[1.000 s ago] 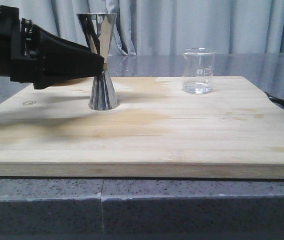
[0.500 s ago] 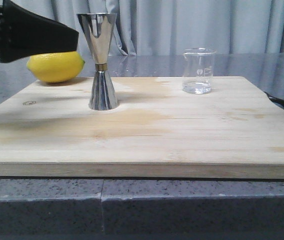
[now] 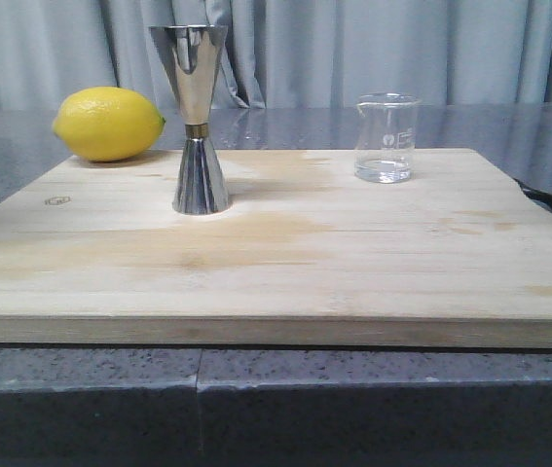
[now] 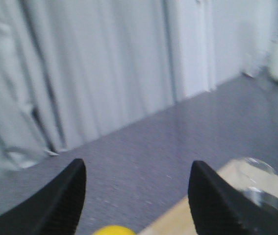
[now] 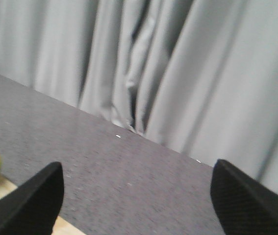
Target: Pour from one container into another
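Upright on the wooden board [image 3: 276, 263], the jigger [image 3: 194, 119] stands well left of the beaker [image 3: 386, 137], lemon [image 3: 108, 124] behind-left of the jigger. The left gripper [image 4: 136, 196] is part open, the right gripper [image 5: 136, 203] wide open, both holding nothing.

**Beaker and jigger, both standing**

Beaker [image 3: 386, 137]: small, clear glass, pour lip at the rim, faint white printed marks on the wall. Upright on the wooden board, toward its far right part. Looks nearly empty; contents cannot be judged further.

Jigger [image 3: 194, 117]: tall polished steel hourglass, brass-coloured band at the narrow waist. Upright on the far left part of the board, well apart from the beaker and taller than it.
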`<state>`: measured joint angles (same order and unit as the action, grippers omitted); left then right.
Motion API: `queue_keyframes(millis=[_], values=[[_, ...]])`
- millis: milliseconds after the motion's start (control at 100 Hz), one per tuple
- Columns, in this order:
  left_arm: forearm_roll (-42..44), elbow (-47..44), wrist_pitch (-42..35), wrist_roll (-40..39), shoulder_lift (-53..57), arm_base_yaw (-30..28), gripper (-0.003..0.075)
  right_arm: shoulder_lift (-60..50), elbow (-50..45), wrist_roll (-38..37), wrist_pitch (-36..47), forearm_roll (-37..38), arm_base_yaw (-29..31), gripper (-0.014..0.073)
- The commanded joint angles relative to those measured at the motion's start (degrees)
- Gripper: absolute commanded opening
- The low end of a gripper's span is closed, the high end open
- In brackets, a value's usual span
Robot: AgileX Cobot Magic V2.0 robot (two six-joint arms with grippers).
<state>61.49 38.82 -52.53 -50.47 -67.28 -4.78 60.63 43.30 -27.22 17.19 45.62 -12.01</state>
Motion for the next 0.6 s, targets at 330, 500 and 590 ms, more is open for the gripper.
queue_keyframes(millis=[330, 500, 590], values=[[-10.9, 5.4, 31.8, -0.9, 17.4, -3.6, 0.0421, -3.0, 16.7, 0.1, -33.0, 2.3, 4.2, 0.0534], [-10.8, 5.4, 31.8, -1.1, 23.7, -3.6, 0.0421, -9.3, 16.7, 0.1, -30.7, 2.7, 4.2, 0.0534], [-10.4, 5.4, 31.8, -1.4, 26.7, -3.5, 0.0421, -13.5, 16.1, 0.1, -30.8, 2.7, 4.2, 0.0533]])
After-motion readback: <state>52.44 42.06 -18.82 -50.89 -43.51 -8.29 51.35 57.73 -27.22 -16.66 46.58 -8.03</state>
